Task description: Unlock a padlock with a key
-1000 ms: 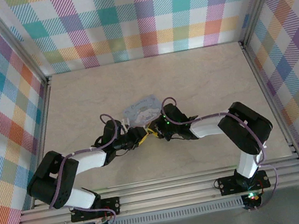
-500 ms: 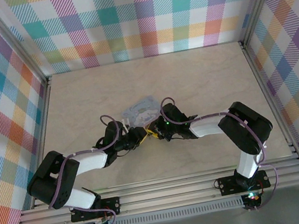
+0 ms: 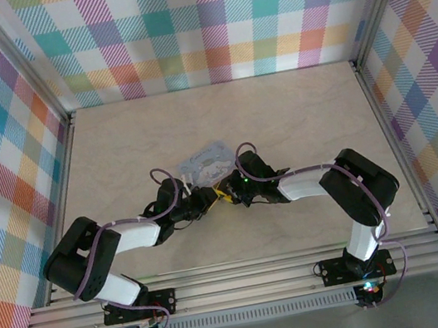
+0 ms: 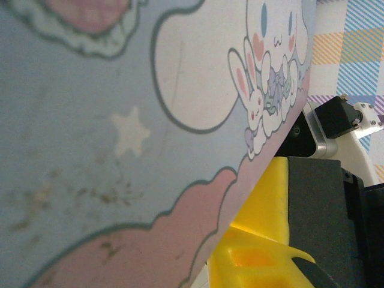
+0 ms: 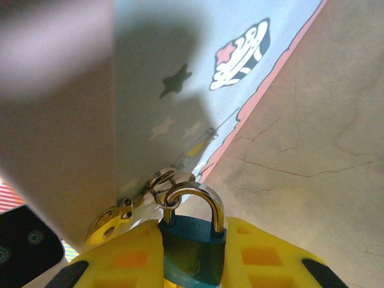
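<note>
Bimanual scene on a pale marbled desk enclosed by plaid walls. At left, the left arm reaches in toward the middle of the desk, and the left jaws sit just beside the middle of the near edge of the pale blue cartoon-printed tin. In the left wrist view the tin's printed face, with clouds, a star and white rabbits, lies very close to the lens, and one yellow finger shows past its edge at lower right; whether the left jaws are open or closed cannot be told. At centre, the two sets of jaws nearly meet on the near side of the tin. The right wrist view shows the padlock, a small teal body with a silver shackle, gripped upright by the right jaws between two yellow fingers. A small metal ring hangs on the shackle, with what looks like a brass key to its left, both against the tin's face. At right, the right arm stretches leftward from its base.
</note>
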